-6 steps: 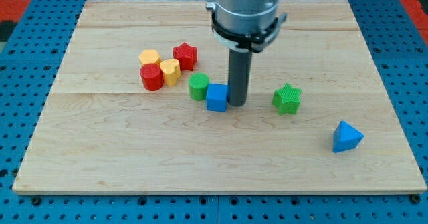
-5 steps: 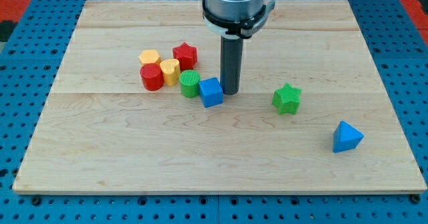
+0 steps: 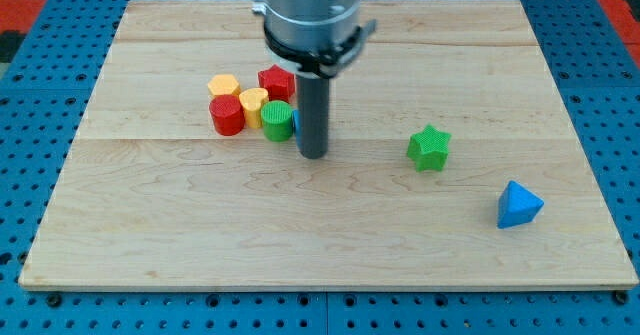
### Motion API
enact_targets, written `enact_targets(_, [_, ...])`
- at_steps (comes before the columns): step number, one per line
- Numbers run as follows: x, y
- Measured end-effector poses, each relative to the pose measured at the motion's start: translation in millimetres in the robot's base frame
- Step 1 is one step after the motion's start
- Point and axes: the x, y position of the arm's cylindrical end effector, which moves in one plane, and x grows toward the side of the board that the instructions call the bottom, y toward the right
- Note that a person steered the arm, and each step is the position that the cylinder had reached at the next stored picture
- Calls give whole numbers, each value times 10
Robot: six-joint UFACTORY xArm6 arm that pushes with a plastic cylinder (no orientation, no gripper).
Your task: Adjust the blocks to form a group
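Five blocks cluster at the upper left of the table (image 3: 150,235) in the camera view: a yellow hexagon block (image 3: 223,85), a red star block (image 3: 275,80), a red cylinder block (image 3: 226,116), a yellow block (image 3: 253,106) and a green cylinder block (image 3: 277,121), touching or nearly so. My tip (image 3: 313,155) stands just right of the green cylinder, hiding most of a blue block (image 3: 295,123). A green star block (image 3: 429,148) and a blue pyramid block (image 3: 518,205) sit well apart to the right. The arm has no fingers.

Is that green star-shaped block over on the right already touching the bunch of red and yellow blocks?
No: the green star block sits alone toward the view's right, with bare board and my tip between it and the cluster.
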Motion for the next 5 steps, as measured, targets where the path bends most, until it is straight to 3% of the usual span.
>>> enact_targets(2, [-245,-160])
enact_targets(3, [-76,169])
enact_targets(5, [-302,462])
